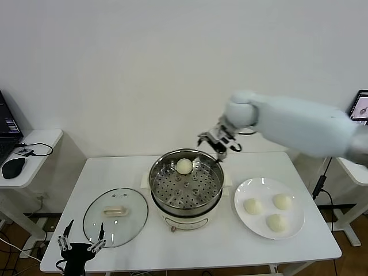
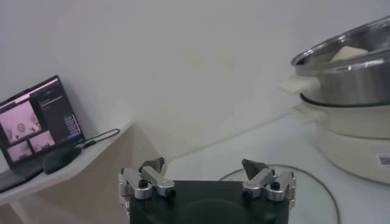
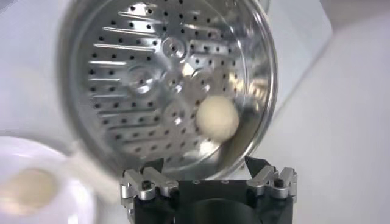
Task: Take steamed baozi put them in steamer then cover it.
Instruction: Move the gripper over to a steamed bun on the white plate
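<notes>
The steel steamer (image 1: pixel 186 190) stands on its cream pot base mid-table, with one baozi (image 1: pixel 184 166) on its perforated floor at the far side. Three baozi (image 1: pixel 252 206) lie on the white plate (image 1: pixel 294 227) to its right. My right gripper (image 1: pixel 218 144) is open and empty, just above the steamer's far right rim; its wrist view shows the steamer (image 3: pixel 140 73) and the baozi (image 3: pixel 217 119) below it. The glass cover (image 1: pixel 115 217) lies flat on the table left of the steamer. My left gripper (image 1: pixel 82 237) is open and empty at the table's front left edge.
A side table at the far left holds a laptop (image 2: pixel 38 119) and a mouse (image 1: pixel 12 167). The left wrist view shows the steamer (image 2: pixel 350 70) and the cover's rim (image 2: pixel 317 185) close by.
</notes>
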### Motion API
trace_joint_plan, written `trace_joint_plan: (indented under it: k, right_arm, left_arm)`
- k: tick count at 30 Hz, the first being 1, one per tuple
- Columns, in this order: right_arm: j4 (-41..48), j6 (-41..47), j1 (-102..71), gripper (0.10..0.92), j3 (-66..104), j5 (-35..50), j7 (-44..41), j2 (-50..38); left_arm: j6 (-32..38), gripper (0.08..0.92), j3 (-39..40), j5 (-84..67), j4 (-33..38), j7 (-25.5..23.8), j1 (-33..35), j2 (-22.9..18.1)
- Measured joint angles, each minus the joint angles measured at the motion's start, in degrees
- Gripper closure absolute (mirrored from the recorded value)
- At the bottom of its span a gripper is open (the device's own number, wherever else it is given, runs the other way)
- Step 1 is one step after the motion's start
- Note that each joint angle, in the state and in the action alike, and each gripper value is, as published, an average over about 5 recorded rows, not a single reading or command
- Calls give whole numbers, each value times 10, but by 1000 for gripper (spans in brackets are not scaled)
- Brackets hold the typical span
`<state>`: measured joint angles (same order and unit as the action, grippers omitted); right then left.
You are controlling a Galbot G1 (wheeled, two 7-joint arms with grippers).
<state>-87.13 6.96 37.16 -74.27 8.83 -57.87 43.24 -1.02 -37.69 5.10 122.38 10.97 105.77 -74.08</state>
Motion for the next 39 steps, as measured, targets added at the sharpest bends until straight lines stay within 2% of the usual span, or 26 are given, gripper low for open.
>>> trace_joint_plan:
  k: [7,15,26,39]
  right_arm:
    - [-55,37,-26,203,10,-27,0,-114]
    - [-67,54,-126,203,64,-60,13,-168]
    - [-21,58,-298,203,169,-114,25,-157]
    - [58,49,-391,203,235,-145,42,-96]
  left_arm:
    - [-1,177,8,2,-7,0,-5,4]
    - [-1,177,2,2,-10,0,-2,6]
    - [-2,177,-8,2,-18,-1,0,3]
    - [-2,177,-16,3,-24,-1,0,2]
